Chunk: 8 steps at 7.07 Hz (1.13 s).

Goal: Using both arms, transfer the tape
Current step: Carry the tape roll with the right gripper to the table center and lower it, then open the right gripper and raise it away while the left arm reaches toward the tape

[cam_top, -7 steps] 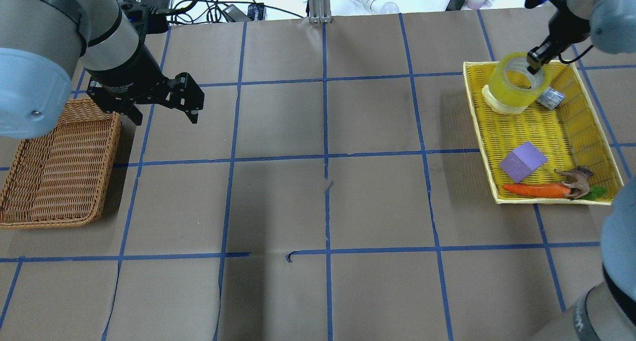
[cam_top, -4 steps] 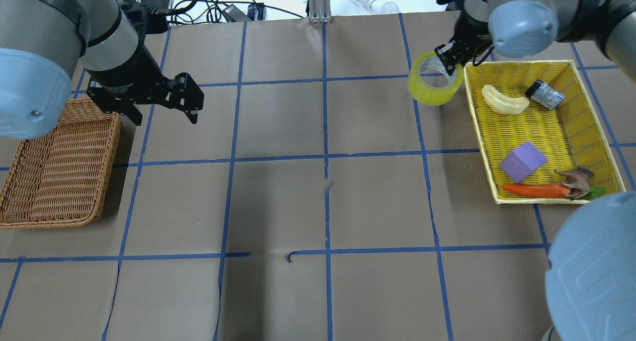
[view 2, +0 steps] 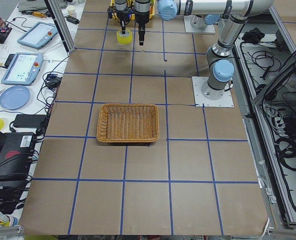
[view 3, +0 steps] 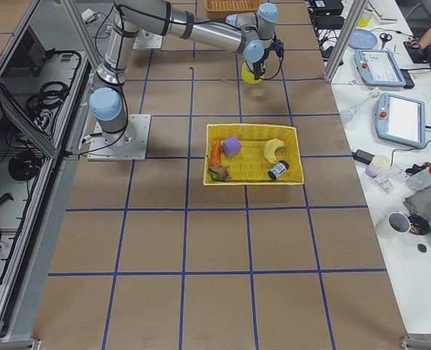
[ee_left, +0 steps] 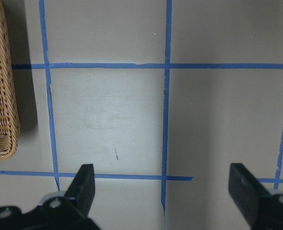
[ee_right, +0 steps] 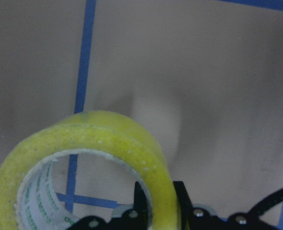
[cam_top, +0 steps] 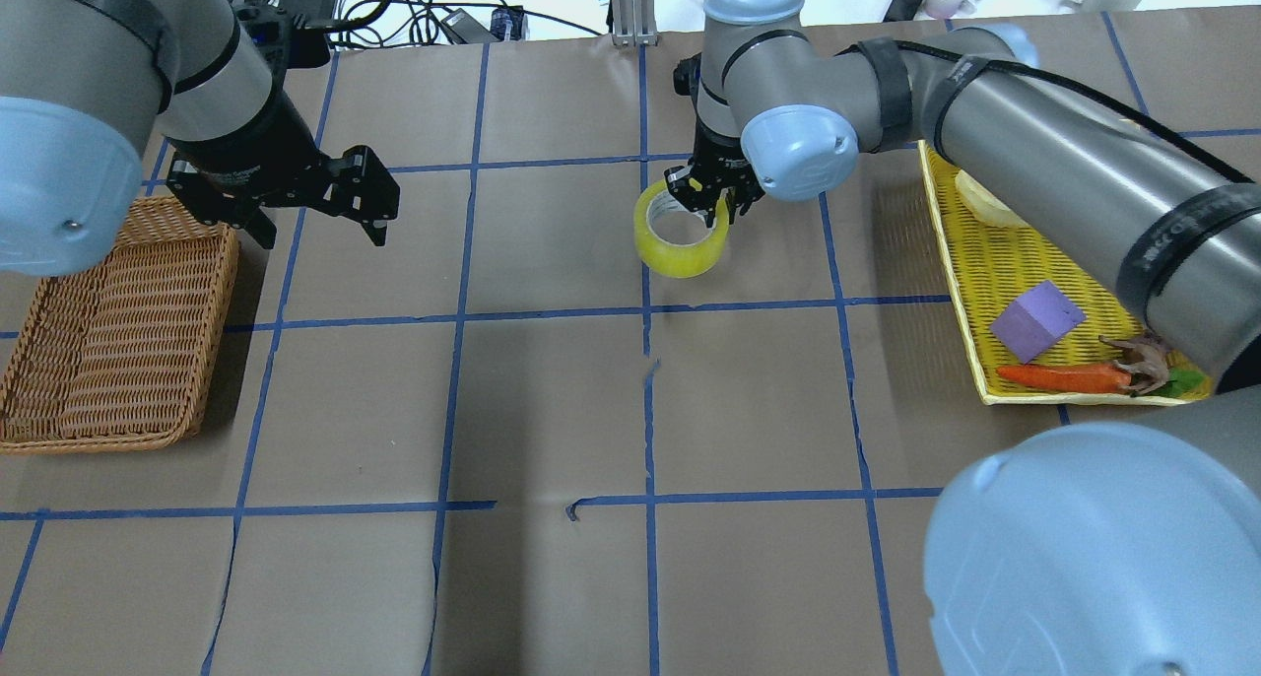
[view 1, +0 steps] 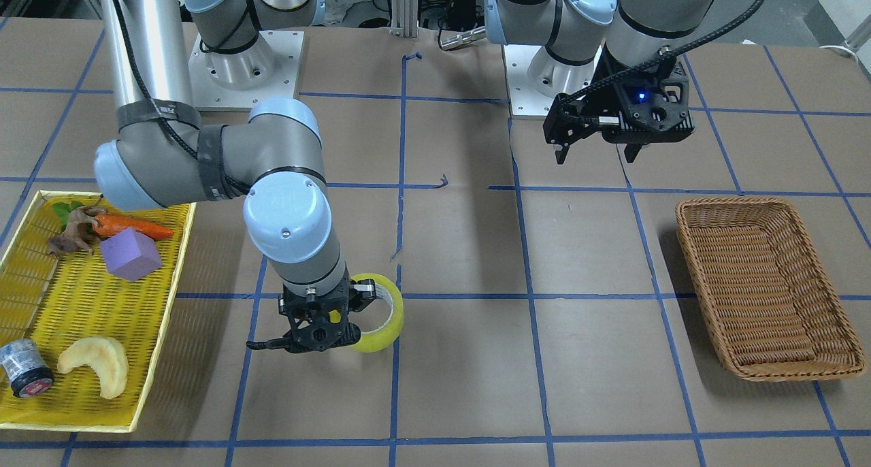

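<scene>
Even, bright light from above fills every view, with no hard glare on the brown table (cam_top: 552, 410). Shadows are soft: a dim band lies along the left side of the basket (view 1: 762, 283) in the front-facing view. The left wrist view is sharp, brighter at its middle and darker toward the edges. The right wrist view is blurred; the tape (ee_right: 84, 139), close to the lens at lower left, is out of focus.

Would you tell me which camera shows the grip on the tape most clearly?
Right wrist-mounted: close up, the jaws pinch the tape, one inside, one outside. Overhead and front-facing show it smaller; side views, tiny.
</scene>
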{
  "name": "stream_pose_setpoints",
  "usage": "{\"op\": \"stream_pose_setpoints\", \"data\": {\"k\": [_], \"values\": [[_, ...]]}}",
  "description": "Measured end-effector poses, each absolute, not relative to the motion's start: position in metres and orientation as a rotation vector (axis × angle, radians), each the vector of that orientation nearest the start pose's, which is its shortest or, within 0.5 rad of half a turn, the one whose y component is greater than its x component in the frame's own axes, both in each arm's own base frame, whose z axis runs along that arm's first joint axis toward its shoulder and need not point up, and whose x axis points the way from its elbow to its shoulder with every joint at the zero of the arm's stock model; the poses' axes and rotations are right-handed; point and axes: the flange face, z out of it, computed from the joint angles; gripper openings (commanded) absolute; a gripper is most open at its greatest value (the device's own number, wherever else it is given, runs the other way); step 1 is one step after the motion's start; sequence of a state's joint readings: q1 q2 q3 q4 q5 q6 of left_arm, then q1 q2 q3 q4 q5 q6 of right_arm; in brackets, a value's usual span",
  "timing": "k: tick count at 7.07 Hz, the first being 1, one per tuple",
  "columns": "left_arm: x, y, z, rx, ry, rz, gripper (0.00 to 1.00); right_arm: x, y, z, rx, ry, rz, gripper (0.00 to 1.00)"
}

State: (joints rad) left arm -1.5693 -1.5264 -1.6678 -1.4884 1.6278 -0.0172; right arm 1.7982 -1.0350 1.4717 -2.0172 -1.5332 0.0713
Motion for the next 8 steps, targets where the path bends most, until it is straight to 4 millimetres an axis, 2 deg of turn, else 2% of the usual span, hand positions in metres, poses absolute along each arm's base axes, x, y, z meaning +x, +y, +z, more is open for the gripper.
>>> {"op": "stream_pose_setpoints", "data": {"k": [2,4,5,6,8], "values": [[-0.127,-0.476,0.469,-0.03,3.083,-0.043,1.0,0.298,-0.637,0.243,-0.258,3.08,-0.043,0.0],[-0.127,-0.477,0.469,-0.03,3.084,-0.044,1.0,0.304,-0.662,0.227,-0.286,3.081,-0.064,0.0],[-0.127,-0.478,0.468,-0.03,3.084,-0.042,1.0,0.306,-0.667,0.219,-0.29,3.078,-0.054,0.41],[-0.126,-0.479,0.468,-0.03,3.084,-0.041,1.0,0.306,-0.669,0.214,-0.291,3.076,-0.041,0.99],[-0.121,-0.483,0.468,0.014,3.083,-0.048,1.0,0.307,-0.669,0.215,-0.277,3.074,-0.039,1.0]]}}
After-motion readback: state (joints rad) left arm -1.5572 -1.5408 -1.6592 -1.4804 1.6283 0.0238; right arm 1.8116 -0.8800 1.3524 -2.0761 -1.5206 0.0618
